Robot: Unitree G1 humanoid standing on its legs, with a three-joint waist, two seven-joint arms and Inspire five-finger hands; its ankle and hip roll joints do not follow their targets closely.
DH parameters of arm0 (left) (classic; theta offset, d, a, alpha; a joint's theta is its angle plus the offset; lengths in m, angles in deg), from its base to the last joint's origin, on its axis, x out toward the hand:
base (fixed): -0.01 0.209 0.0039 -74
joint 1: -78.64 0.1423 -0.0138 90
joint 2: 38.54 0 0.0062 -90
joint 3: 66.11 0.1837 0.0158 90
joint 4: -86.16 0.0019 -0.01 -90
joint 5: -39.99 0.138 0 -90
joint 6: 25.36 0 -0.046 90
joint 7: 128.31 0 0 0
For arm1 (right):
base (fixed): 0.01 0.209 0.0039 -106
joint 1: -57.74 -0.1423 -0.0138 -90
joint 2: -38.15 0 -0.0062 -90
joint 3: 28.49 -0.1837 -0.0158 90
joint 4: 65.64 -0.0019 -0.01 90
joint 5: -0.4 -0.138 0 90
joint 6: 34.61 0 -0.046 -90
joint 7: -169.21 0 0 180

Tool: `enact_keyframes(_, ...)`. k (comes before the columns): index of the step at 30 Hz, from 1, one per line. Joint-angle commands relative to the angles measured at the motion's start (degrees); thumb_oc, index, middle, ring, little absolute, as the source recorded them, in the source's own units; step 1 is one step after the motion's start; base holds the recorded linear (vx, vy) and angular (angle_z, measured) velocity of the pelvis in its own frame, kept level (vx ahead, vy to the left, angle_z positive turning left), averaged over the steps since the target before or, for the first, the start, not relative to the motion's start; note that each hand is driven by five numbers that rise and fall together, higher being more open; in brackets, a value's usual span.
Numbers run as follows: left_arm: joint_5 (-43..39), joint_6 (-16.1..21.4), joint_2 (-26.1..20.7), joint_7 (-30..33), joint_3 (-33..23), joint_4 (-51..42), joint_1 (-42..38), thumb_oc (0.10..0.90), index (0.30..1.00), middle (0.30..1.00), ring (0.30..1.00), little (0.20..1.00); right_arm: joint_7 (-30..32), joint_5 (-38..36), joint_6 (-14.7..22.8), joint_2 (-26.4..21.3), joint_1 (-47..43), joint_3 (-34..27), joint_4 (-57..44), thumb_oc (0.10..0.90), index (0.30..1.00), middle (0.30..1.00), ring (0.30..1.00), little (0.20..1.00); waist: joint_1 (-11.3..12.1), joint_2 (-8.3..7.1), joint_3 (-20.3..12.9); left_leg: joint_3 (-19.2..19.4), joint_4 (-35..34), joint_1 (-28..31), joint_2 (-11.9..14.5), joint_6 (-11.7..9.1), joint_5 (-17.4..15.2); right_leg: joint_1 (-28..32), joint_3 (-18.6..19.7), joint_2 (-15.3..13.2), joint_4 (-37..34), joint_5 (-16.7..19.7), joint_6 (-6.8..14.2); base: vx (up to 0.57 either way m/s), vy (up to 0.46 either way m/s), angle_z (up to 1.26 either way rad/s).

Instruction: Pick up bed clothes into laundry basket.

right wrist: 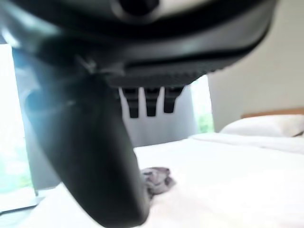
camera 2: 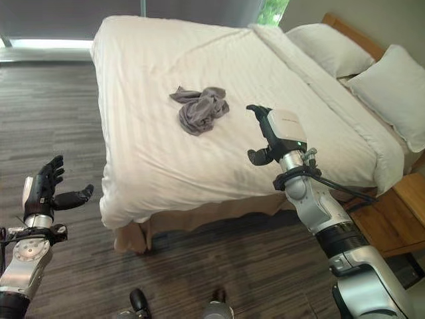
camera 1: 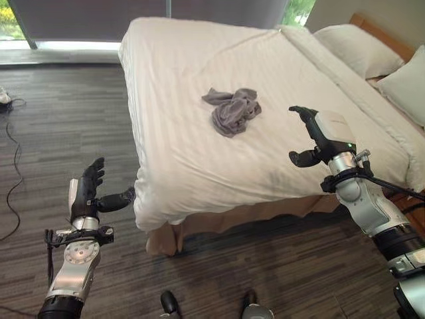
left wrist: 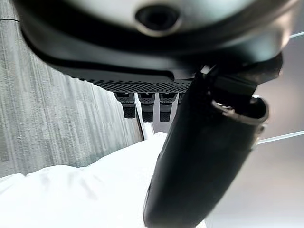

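Grey clothes (camera 1: 232, 110) lie crumpled in a small heap near the middle of the bed (camera 1: 172, 153), resting on its white striped cover with bare bedding all round them. Going from largest down: the bed fills most of the scene, its near corner hanging over a beige skirt toward the dark wood-grain floor (camera 1: 60, 133). Two white pillows (camera 2: 392, 93) sit at the far right end against a wooden headboard (camera 2: 352, 33). Grey curtains (camera 1: 86, 20) hang behind the bed's far edge.

The right hand (camera 1: 312, 136) hovers above the bed's right part, near the heap but apart from it, fingers straight and holding nothing. The left hand (camera 1: 89, 193) is off the bed, over the floor just beside the near corner, fingers spread and empty. Nothing lies between the right hand and the clothes.
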Motion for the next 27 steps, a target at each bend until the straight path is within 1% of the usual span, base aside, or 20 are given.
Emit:
enact_keyframes(1,-1.1,8.7,-5.7,-2.7,-3.9,-11.8,0.3,0.8,0.9,0.9,0.9,0.9,4.5,-0.8,1.4,-3.3,-12.7,-4.1,1.4,0.8,0.9,0.9,0.9,0.9,0.1,-0.78,0.5,1.4,0.1,8.8,6.1,-8.1,-9.9,-7.3,-2.5,0.8,1.0,-1.6,-1.2,0.28,-0.2,0.44)
enact_keyframes(2,-2.6,9.3,-5.5,-3.5,-5.2,-11.8,2.6,0.8,0.9,0.9,0.9,0.9,4.2,-0.7,1.7,-4.4,-12.3,-4.4,1.1,0.8,0.9,0.9,0.9,0.9,0.1,-0.25,0.6,0.8,0.1,10.1,6.5,-8.5,-11.2,-8.4,-2.7,0.6,1.0,-2.7,-0.6,0.31,-0.213,0.65)
enact_keyframes(5,-3.5,10.0,-5.4,-5.5,-6.0,-13.4,5.5,0.8,0.9,0.9,0.9,0.9,3.2,-0.6,2.1,-6.4,-12.8,-4.1,0.8,0.8,0.9,0.9,0.9,0.9,-0.3,-0.3,0.1,0.2,0.1,12.4,6.3,-8.4,-12.8,-8.5,-2.8,0.8,1.0,-3.8,-0.8,0.32,-0.198,0.55)
enact_keyframes(6,-5.6,10.4,-3.8,-5.7,-6.9,-13.9,8.1,0.8,0.9,0.9,0.9,0.9,2.8,-0.7,2.7,-8.7,-13.5,-3.2,0.6,0.8,0.9,0.9,0.9,0.9,-0.8,-0.59,-1.0,-0.8,2.1,14.6,5.7,-8.6,-14.4,-6.2,-1.7,1.5,1.0,-2.9,-2.2,0.28,-0.193,0.47)
enact_keyframes(7,-5.6,10.3,-3.8,-5.7,-6.9,-14.0,8.1,0.8,0.9,0.9,0.9,0.9,2.8,-0.7,2.7,-8.7,-13.6,-3.2,0.6,0.8,0.9,0.9,0.9,0.9,-0.9,-0.56,-1.0,-0.8,2.1,14.6,5.8,-8.6,-14.4,-6.2,-1.7,1.5,1.0,-2.9,-2.2,0.48,-0.362,0.33)
enact_keyframes(8,-7.0,10.6,-2.6,-6.5,-6.6,-14.1,9.7,0.8,0.9,0.9,0.9,0.9,2.4,-0.4,2.8,-9.5,-16.2,-2.0,-0.5,0.8,0.9,0.9,0.9,0.9,-0.5,0.25,-1.2,-2.0,9.3,14.0,7.1,-9.5,-14.3,-4.1,-2.2,1.9,1.2,-2.5,-3.6,0.33,-0.284,0.23)
enact_keyframes(10,-8.1,10.9,-1.1,-7.2,-6.2,-14.8,10.6,0.8,0.9,0.9,0.9,0.9,2.6,0.2,2.9,-9.4,-20.4,0.4,-0.3,0.8,0.9,0.9,0.9,0.9,0.0,1.3,-1.0,-3.7,20.8,10.7,10.5,-11.4,-10.1,0.2,-3.3,3.6,1.0,-4.7,-6.2,0.28,-0.303,0.13)
enact_keyframes(11,-8.1,10.9,-1.1,-7.2,-6.3,-14.8,10.6,0.8,0.9,0.9,0.9,0.9,2.6,0.1,2.9,-9.4,-20.6,0.5,-0.3,0.8,0.9,0.9,0.9,0.9,-0.2,0.92,-0.9,-3.1,20.8,10.2,10.3,-10.9,-9.3,-0.2,-3.9,3.2,1.0,-3.9,-6.7,0.24,-0.29,-0.12)
enact_keyframes(12,-9.3,11.0,0.7,-7.8,-6.3,-15.0,11.6,0.8,0.9,0.9,0.9,0.9,2.8,0.3,2.8,-9.6,-22.7,1.4,-0.5,0.8,0.9,0.9,0.9,0.9,0.9,0.85,-0.6,-5.0,28.9,7.4,12.5,-11.8,-3.4,3.2,-3.9,4.8,1.0,-6.3,-8.8,0.26,-0.277,-0.09)
enact_keyframes(13,-9.2,10.9,1.6,-7.5,-6.3,-14.5,11.9,0.8,0.9,0.9,0.9,0.9,3.0,0.5,2.6,-9.2,-23.2,1.3,-0.5,0.8,0.9,0.9,0.9,0.9,1.4,0.45,-0.3,-4.7,32.3,6.2,13.1,-12.1,-1.8,5.2,-4.2,5.1,1.0,-7.4,-9.6,0.4,-0.324,-0.07)
enact_keyframes(15,-8.4,10.4,2.8,-7.7,-6.0,-14.3,12.9,0.8,0.9,0.9,0.9,0.9,3.3,1.8,2.3,-7.8,-23.8,2.0,-0.1,0.8,0.9,0.9,0.9,0.9,2.9,-0.22,0.6,-4.5,35.6,1.9,12.4,-11.3,-3.8,7.1,-4.0,5.0,1.0,-8.6,-10.2,0.26,-0.191,-0.13)
enact_keyframes(16,-8.0,10.2,3.3,-7.8,-6.1,-14.3,13.4,0.8,0.9,0.9,0.9,0.9,3.4,2.4,2.1,-7.1,-23.9,2.2,0.4,0.8,0.9,0.9,0.9,0.9,3.6,-0.59,0.8,-4.0,35.2,-0.7,11.4,-10.7,-5.8,7.7,-3.5,5.2,1.0,-9.0,-10.0,0.17,-0.111,-0.07)
enact_keyframes(17,-8.0,10.2,3.3,-7.8,-6.1,-14.3,13.4,0.8,0.9,0.9,0.9,0.9,3.4,2.4,2.1,-7.1,-23.9,2.2,0.4,0.8,0.9,0.9,0.9,0.9,3.6,-0.58,0.8,-4.0,35.2,-0.7,11.4,-10.7,-5.8,7.6,-3.5,5.2,1.0,-9.0,-10.0,0.26,-0.063,-0.03)
enact_keyframes(18,-7.1,10.2,3.7,-7.8,-6.3,-13.8,14.0,0.8,0.9,0.9,0.9,0.9,3.3,3.3,2.5,-6.6,-23.8,2.8,1.0,0.8,0.9,0.9,0.9,0.9,4.3,-0.46,0.8,-1.2,29.8,-1.6,9.9,-9.8,-7.8,8.3,-3.0,5.2,1.0,-9.6,-9.3,0.28,-0.03,-0.06)
enact_keyframes(19,-7.0,10.3,3.8,-7.7,-6.5,-13.7,14.2,0.8,0.9,0.9,0.9,0.9,3.2,3.5,2.5,-6.6,-23.5,2.8,1.0,0.8,0.9,0.9,0.9,0.9,4.3,-0.19,0.7,-0.3,27.5,-2.5,9.6,-10.1,-9.0,9.0,-2.8,5.6,1.0,-10.5,-8.9,0.33,-0.011,-0.01)
enact_keyframes(20,-6.7,10.2,3.9,-7.5,-6.6,-13.3,14.5,0.8,0.9,0.9,0.9,0.9,3.1,3.9,2.3,-6.5,-22.9,2.8,0.9,0.8,0.9,0.9,0.9,0.9,4.6,-0.03,0.7,2.8,23.3,-3.6,8.4,-8.9,-8.7,9.4,-3.2,5.5,1.0,-10.6,-8.7,0.27,0.02,0.06)
enact_keyframes(21,-6.1,10.0,3.6,-7.4,-6.5,-13.4,14.7,0.8,0.9,0.9,0.9,0.9,2.9,4.2,2.2,-6.2,-22.4,3.0,1.2,0.8,0.9,0.9,0.9,0.9,4.9,0.5,0.5,3.9,19.1,-4.4,7.2,-8.8,-7.5,9.8,-3.0,6.1,1.0,-11.2,-8.5,0.23,0.054,0.06)
enact_keyframes(23,-5.7,9.9,3.5,-7.1,-6.3,-13.4,14.7,0.8,0.9,0.9,0.9,0.9,2.9,4.4,2.1,-5.9,-22.3,3.0,1.5,0.8,0.9,0.9,0.9,0.9,5.3,0.78,0.3,4.1,15.9,-4.8,6.2,-8.9,-6.0,10.5,-2.6,6.5,1.0,-11.8,-8.5,0.23,0.039,0.01)
enact_keyframes(24,-5.0,9.9,3.7,-6.9,-5.5,-13.5,14.8,0.8,0.9,0.9,0.9,0.9,3.1,4.2,1.9,-5.2,-21.5,2.9,3.1,0.8,0.9,0.9,0.9,0.9,5.6,1.49,0.3,4.4,12.5,-6.1,6.1,-9.5,-3.3,11.9,-2.2,7.4,1.0,-12.7,-8.5,0.19,0.026,-0.04)
enact_keyframes(27,-4.6,9.8,4.4,-6.9,-4.5,-13.6,15.4,0.8,0.9,0.9,0.9,0.9,2.9,3.8,1.7,-4.2,-20.5,2.7,3.9,0.8,0.9,0.9,0.9,0.9,5.7,2.05,-0.1,4.1,8.4,-4.7,6.1,-9.9,-3.0,13.2,-1.9,7.4,1.0,-13.6,-7.9,0.36,0.103,-0.09)
